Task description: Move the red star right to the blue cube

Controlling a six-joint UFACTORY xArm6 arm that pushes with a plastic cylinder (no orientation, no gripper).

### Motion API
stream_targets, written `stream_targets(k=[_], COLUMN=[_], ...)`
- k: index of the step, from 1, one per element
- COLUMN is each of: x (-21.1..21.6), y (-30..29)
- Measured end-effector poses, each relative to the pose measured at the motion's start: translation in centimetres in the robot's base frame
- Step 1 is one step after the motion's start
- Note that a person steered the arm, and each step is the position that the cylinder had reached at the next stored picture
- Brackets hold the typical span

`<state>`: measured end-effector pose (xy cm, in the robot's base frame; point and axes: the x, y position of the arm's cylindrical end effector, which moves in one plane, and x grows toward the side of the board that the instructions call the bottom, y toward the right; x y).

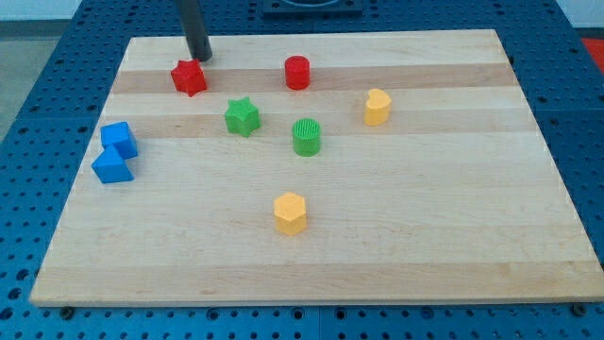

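Red star (pixel 189 77) flat on the counter (pixel 453 236), close to its top-left corner. Looks small, rigid and light, likely smooth plastic, so apt to slide readily on the wood but also to spin if pushed on one point of the star. Better met in a notch between two points, or square through the middle.

No hand on this arm, only a dark rod, so nothing to open or close. My tip (pixel 201 58) just above the star and slightly to its right, very near, contact not clear.

Blue cube (pixel 120 139) well below the star and to its left, with a second blue block (pixel 113 166) touching it on the side away from the star, shape uncertain. Judged line of push: down and left, from the star's upper-right side, where the tip already stands.

Right of the star, a red cylinder (pixel 297 73). Below and right of it, a green star (pixel 243 117), then a green cylinder (pixel 307 137), a yellow heart (pixel 377 107), and farthest, a yellow hexagon (pixel 291 212). All off the star's likely path.
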<state>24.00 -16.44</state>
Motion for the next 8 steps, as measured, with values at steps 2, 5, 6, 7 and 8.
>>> stream_targets(k=[2,5,6,7,8], x=[9.9,2.3,2.9,7.1,11.2], y=[-0.7,-1.6,-4.4,-4.2,-2.5])
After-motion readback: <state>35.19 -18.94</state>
